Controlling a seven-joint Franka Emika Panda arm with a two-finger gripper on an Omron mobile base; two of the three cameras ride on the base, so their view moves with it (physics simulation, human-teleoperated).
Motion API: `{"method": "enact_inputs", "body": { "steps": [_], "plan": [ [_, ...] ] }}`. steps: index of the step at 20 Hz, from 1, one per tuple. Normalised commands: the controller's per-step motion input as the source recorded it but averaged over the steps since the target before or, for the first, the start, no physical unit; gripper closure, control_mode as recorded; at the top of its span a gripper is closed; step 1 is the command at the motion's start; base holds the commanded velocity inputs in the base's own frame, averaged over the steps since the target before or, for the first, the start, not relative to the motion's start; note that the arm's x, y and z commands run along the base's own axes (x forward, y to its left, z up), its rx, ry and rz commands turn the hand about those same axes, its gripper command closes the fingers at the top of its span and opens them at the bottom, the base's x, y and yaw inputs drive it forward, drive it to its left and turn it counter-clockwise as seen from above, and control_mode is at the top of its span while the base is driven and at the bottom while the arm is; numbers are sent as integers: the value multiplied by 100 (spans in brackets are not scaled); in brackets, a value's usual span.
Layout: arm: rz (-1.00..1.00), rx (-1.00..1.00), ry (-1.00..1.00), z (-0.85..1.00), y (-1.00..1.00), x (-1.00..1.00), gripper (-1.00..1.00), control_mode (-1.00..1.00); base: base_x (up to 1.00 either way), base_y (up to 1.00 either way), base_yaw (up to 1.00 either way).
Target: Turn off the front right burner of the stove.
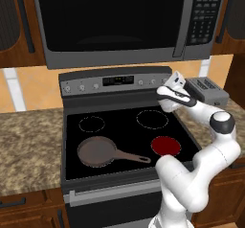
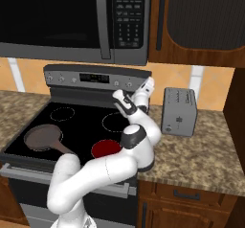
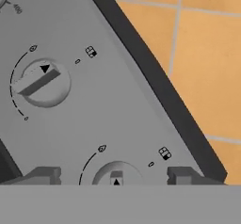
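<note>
The stove point(image 1: 125, 135) is a black glass-top range with a grey back panel of knobs. Its front right burner point(image 1: 166, 146) glows as a solid red disc, which is also plain in the right base view point(image 2: 106, 149). My gripper point(image 1: 171, 82) is up at the right end of the back panel point(image 2: 95, 77). In the hand view my gripper point(image 3: 114, 176) is open, its two fingertips point(image 3: 44, 175) standing on either side of a round knob point(image 3: 116, 173) without touching it. A second knob point(image 3: 44, 83) sits further along the panel.
A brown frying pan point(image 1: 98, 151) rests on the front left zone, its handle pointing toward the red burner. A grey toaster point(image 1: 206, 90) stands on the granite counter right of the stove. The microwave point(image 1: 115, 21) hangs low over the back panel.
</note>
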Motion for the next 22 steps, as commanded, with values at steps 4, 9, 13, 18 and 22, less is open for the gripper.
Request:
{"method": "enact_inputs", "body": {
  "steps": [4, 9, 13, 18, 22],
  "plan": [
    [2, -1, 0, -6, -13, -4, -100, -100, 0, 0, 0],
    [0, 0, 0, 0, -8, -2, -100, -100, 0, 0, 0],
    [0, 0, 0, 0, -33, 0, -100, -100, 0, 0, 0],
    [0, 0, 0, 0, 0, 0, -100, -100, 0, 0, 0],
    [0, 0, 0, 0, 2, 2, -100, -100, 0, 0, 0]
  ]
}}
